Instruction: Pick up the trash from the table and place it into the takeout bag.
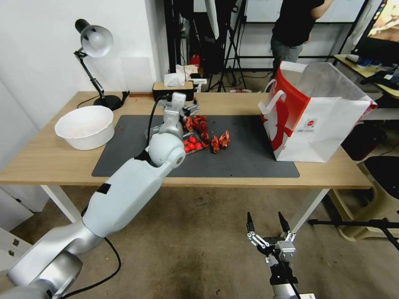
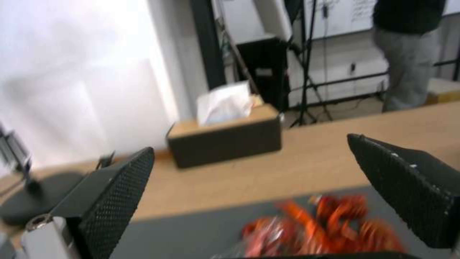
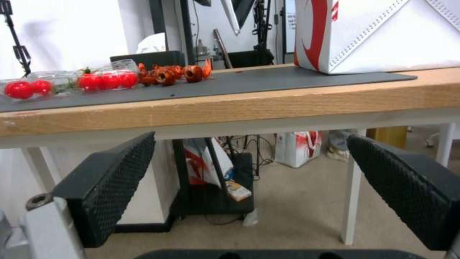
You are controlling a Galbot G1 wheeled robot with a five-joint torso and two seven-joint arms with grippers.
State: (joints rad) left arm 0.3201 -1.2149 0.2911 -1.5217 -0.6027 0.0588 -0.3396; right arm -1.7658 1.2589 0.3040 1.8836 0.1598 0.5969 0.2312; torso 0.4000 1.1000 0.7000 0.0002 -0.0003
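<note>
The trash I see is a cluster of red crayfish shells [image 1: 208,135] and a clear plastic tray of red cherry tomatoes [image 1: 192,145], lying mid-mat [image 1: 249,158] on the light-wood table [image 1: 50,160]. My left gripper [image 1: 192,110] hovers open high above the table; its wrist view has the shells [image 2: 326,230] low between the spread fingers [image 2: 120,190]. The takeout bag [image 1: 316,120], white with red sides, stands open on the mat's right end. Below the table's front edge my right gripper [image 1: 268,222] hangs open, with the tomatoes [image 3: 107,80], shells [image 3: 172,73] and bag [image 3: 383,32] in its wrist view.
A large white bowl [image 1: 85,126] sits at the table's left. A black desk lamp [image 1: 95,41] and a tissue box [image 1: 172,87] stand along the back edge. White table legs [image 3: 352,194] and bags are under the table. A chair [image 1: 382,182] stands to the right.
</note>
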